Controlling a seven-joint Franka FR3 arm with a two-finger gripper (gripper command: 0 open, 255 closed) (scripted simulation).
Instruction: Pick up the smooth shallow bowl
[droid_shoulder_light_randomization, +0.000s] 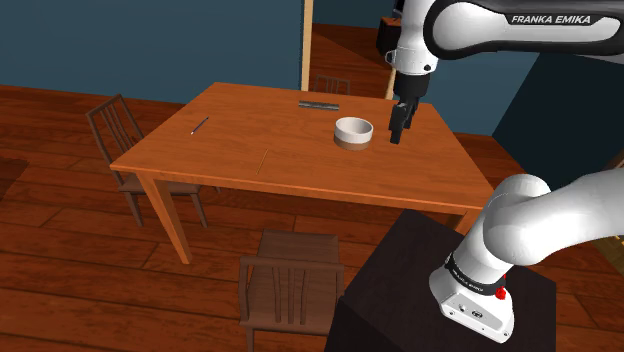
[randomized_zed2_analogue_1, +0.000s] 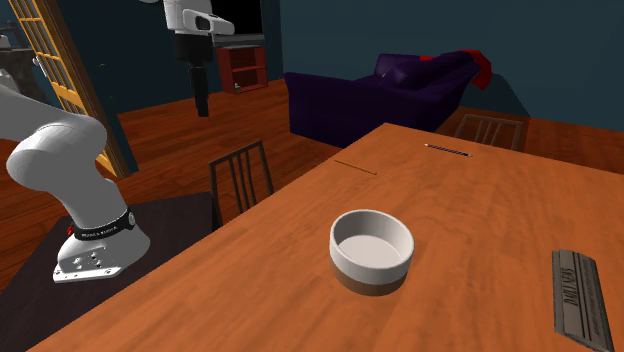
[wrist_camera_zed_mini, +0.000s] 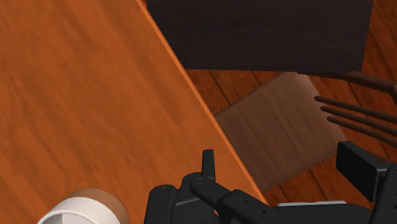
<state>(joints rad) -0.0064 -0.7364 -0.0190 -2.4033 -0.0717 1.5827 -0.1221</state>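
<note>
Bowl (droid_shoulder_light_randomization: 353, 131): white with a brown base, upright on the tabletop (droid_shoulder_light_randomization: 250, 145).
Hand (droid_shoulder_light_randomization: 396, 136): raised above the tabletop, beside the bowl toward the shoulder view's right, apart from it.
Hand state: cannot tell.
Cut off: the wrist view's edge crops the bowl.
Writing: "FRANKA EMIKA" on the arm (droid_shoulder_light_randomization: 480, 25); lettering on the grey bar (randomized_zed2_analogue_1: 580, 295) is unreadable.

"FRANKA EMIKA" printed white on dark band of arm (droid_shoulder_light_randomization: 553, 19); lettering on grey bar (randomized_zed2_analogue_1: 580, 297) unreadable.
</note>
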